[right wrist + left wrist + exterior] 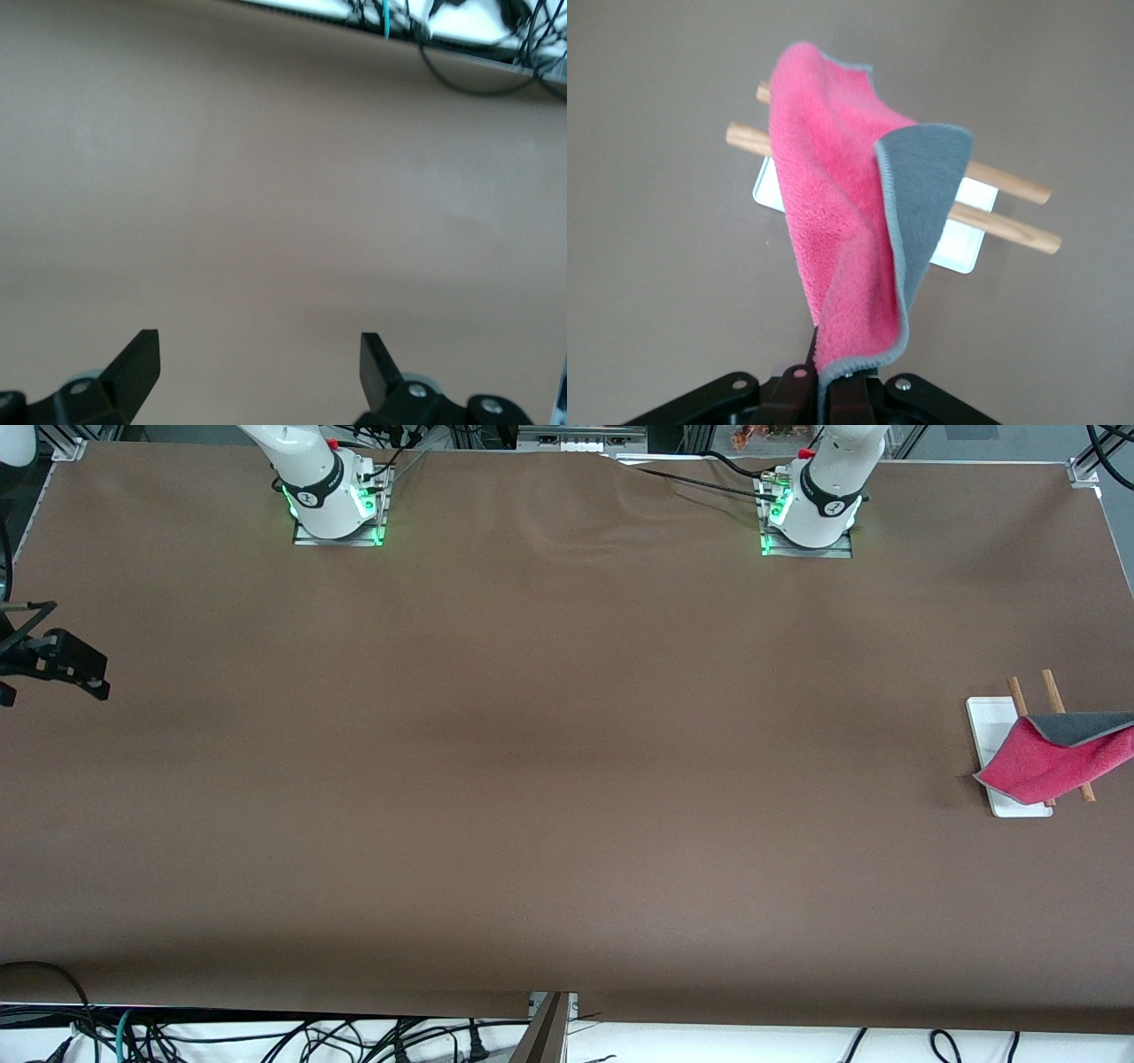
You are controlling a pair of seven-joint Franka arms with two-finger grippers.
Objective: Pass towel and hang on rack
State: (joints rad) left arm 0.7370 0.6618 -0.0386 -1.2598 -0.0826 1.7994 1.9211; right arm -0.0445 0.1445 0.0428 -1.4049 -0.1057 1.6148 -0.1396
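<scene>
1. The towel (1054, 757) lies across the rack's rods, close to the bench (532, 779) edge at the left arm's end. It shows pink-red on one face and dark grey on the other, with pale stitched edging.

2. The left gripper (833, 382) pinches one corner of the towel (850, 230), its fingers pressed together on the cloth. In the front view this gripper falls outside the picture.

3. The cloth drapes and folds under its own weight. Judgement: it is light, soft and limp, holds no shape, and is not fragile. The fluffy pile should give good friction against the fingers.

4. Judgement: a corner or edge pinch suits this item, since the free length then falls downward and can be laid across the rods.

5. The rack (961, 248) has a flat white base and two thin wooden rods (1010, 183). Judgement: it looks light and may shift or tip if the towel drags on it.

6. The right gripper (260, 359) moves over bare bench near the edge at the right arm's end, fingers spread apart and holding nothing.
</scene>
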